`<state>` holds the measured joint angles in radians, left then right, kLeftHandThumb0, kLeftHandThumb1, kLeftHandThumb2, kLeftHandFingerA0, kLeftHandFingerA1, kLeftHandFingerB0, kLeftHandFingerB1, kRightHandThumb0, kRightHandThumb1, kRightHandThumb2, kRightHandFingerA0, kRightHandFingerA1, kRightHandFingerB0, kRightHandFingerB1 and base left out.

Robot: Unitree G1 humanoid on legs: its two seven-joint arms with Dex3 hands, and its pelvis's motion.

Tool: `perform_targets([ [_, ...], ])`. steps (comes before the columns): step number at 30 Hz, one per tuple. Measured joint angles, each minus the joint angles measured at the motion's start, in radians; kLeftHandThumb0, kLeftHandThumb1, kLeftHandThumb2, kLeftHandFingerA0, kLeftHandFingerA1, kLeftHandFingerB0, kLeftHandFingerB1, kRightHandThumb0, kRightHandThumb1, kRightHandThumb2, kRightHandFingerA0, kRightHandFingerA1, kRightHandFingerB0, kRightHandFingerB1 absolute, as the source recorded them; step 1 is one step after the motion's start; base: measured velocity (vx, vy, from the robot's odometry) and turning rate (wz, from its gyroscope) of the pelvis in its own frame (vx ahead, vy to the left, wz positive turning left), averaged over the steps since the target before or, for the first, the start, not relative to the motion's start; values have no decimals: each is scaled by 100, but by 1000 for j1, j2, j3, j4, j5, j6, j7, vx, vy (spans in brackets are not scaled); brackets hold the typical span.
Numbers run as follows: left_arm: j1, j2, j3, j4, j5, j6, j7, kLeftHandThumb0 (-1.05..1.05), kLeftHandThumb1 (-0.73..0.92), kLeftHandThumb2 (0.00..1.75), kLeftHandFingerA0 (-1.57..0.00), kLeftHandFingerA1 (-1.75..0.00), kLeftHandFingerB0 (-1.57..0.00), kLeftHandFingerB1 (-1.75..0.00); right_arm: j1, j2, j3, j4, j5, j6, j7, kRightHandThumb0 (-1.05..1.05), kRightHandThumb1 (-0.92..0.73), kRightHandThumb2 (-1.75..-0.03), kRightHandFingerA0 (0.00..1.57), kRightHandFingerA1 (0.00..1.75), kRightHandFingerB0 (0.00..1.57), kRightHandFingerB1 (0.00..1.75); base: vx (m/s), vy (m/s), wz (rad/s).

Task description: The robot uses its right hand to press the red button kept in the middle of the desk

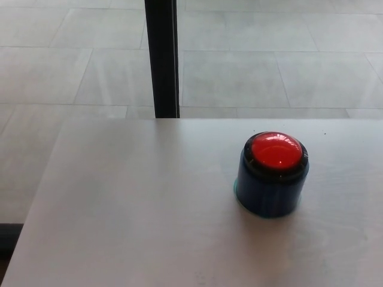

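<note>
Neither hand shows in the head view, so the state of the fingers cannot be told. The red button (pixel 276 150) sits right of the middle of the pale bench (pixel 131 209), nearer the far edge than the near one. Its glossy red dome faces up, ringed by a black collar, on a dark blue round base (pixel 270 196) that stands upright on the bench. Nothing touches it. Beyond the far edge of the bench a black post (pixel 162 57) rises upright, left of the button. Behind it lies a floor (pixel 269 60) of large grey tiles.
</note>
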<state>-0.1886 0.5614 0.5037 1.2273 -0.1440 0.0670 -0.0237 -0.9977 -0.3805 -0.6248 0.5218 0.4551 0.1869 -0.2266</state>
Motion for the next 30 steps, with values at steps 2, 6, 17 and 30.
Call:
perform_targets([
  [2,-3,0,0,-1,-3,0,-1,-75,92,128,-51,-96,-30,-78,-2,32,63,12,-4,3,25,-11,-43,-136,96,175,84,146,0,0,0],
  [6,-6,0,0,0,-9,0,-1,-74,92,118,-37,-119,-24,-90,0,95,198,8,-25,7,60,-10,-44,-137,97,175,84,147,0,0,0],
  [17,-8,1,-8,0,-23,0,-2,-74,92,118,-33,-117,-17,-86,64,229,501,38,-115,29,174,-15,-53,-121,91,175,76,151,0,0,0],
  [30,-13,6,-14,9,-31,0,-3,-73,92,117,-34,-118,-23,-89,54,279,575,134,-184,35,243,-16,-58,-115,92,175,79,157,0,0,0],
])
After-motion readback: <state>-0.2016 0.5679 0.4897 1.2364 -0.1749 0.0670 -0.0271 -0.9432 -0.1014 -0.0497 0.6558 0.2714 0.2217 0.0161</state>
